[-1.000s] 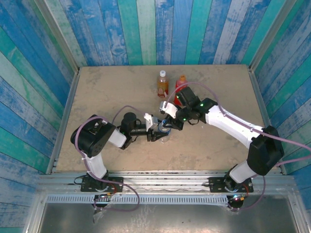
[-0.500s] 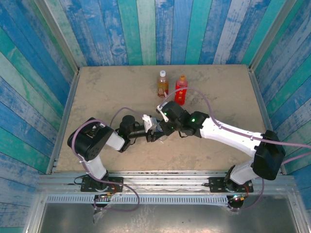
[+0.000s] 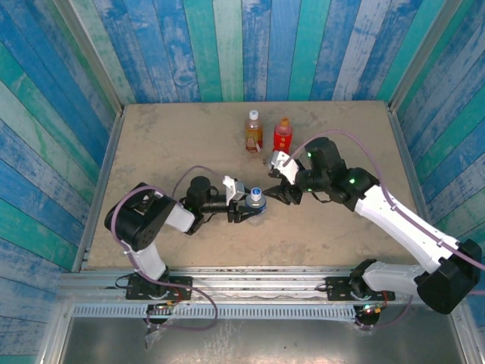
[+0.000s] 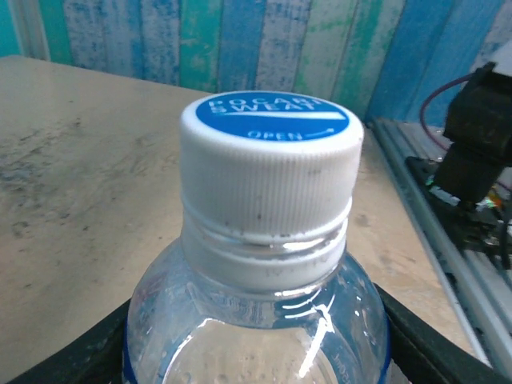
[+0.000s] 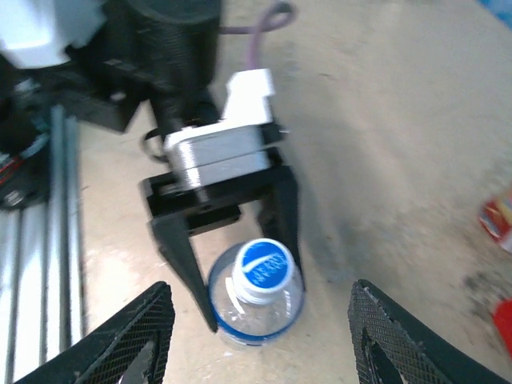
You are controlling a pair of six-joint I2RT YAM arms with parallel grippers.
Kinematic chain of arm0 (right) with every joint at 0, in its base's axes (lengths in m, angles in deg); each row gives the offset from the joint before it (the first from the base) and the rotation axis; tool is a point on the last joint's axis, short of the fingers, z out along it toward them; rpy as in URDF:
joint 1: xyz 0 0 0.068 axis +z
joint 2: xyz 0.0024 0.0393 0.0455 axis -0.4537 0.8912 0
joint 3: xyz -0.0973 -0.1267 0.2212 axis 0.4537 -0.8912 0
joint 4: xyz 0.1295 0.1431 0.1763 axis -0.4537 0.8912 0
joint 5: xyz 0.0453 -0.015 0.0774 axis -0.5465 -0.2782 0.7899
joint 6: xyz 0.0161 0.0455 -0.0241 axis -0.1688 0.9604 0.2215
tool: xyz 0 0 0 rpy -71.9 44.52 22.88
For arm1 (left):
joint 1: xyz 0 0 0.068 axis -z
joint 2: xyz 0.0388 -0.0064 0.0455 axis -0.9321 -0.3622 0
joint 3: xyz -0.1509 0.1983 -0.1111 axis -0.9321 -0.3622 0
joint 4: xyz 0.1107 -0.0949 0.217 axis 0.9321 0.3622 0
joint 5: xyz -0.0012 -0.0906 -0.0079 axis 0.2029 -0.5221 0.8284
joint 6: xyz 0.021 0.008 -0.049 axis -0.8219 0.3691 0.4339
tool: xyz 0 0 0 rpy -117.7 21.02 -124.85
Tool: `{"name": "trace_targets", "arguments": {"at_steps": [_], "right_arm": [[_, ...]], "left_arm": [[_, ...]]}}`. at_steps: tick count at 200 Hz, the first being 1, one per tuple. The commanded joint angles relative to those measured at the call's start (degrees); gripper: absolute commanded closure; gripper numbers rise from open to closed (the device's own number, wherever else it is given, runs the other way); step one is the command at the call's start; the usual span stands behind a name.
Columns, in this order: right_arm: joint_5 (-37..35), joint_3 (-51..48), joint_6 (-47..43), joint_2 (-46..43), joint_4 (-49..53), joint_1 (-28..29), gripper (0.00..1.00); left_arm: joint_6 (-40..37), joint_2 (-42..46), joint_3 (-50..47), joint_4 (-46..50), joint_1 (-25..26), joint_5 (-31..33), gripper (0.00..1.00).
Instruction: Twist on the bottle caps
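A clear bottle (image 3: 258, 210) with a blue label stands upright at the table's middle. My left gripper (image 3: 251, 206) is shut on its body, one black finger (image 5: 182, 264) on each side. A white cap with a blue top (image 4: 270, 152) sits on the bottle's neck. My right gripper (image 3: 279, 191) hangs above and just right of the bottle, open, with its mesh-faced fingers (image 5: 138, 336) spread wide and nothing between them. The blue cap (image 5: 266, 266) and the clear bottle (image 5: 254, 308) lie below that gap. An amber bottle (image 3: 253, 130) and a red bottle (image 3: 283, 136) stand capped at the back.
The amber and red bottles stand close together, just behind my right wrist. Painted plank walls (image 3: 227, 45) enclose the table on three sides. A metal rail (image 3: 258, 282) runs along the near edge. Bare tabletop (image 3: 167, 144) spreads to the left and right.
My right gripper has opened, let go of the blue cap and pulled back up and to the right. The left gripper and the clear bottle have stayed in place.
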Motion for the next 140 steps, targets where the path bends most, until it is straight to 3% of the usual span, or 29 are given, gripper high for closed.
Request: {"name": "trace_targets", "arguments": {"at_steps": [1, 28, 79, 114, 140], "right_arm": [[11.8, 3.0, -9.7, 2.9, 6.7, -1.0, 0.41], [13.5, 6.0, -11.2, 7.0, 8.4, -1.0, 0.44], [16.6, 10.3, -15.4, 13.5, 14.4, -0.9, 0.51], [16.6, 11.3, -15.2, 14.9, 15.5, -1.0, 0.74], [15.7, 11.1, -14.5, 14.6, 15.6, -1.0, 0.78]], "left_arm": [[-1.1, 5.5, 2.4, 3.8, 0.4, -5.9, 0.42], [-5.4, 8.7, 3.1, 9.4, 1.1, -6.6, 0.41], [-6.4, 11.0, 3.0, 11.0, 1.3, -6.5, 0.41], [-6.5, 11.6, 3.0, 10.9, 1.3, -5.6, 0.41], [-5.7, 12.2, 2.7, 9.3, 1.3, -3.2, 0.41]]}}
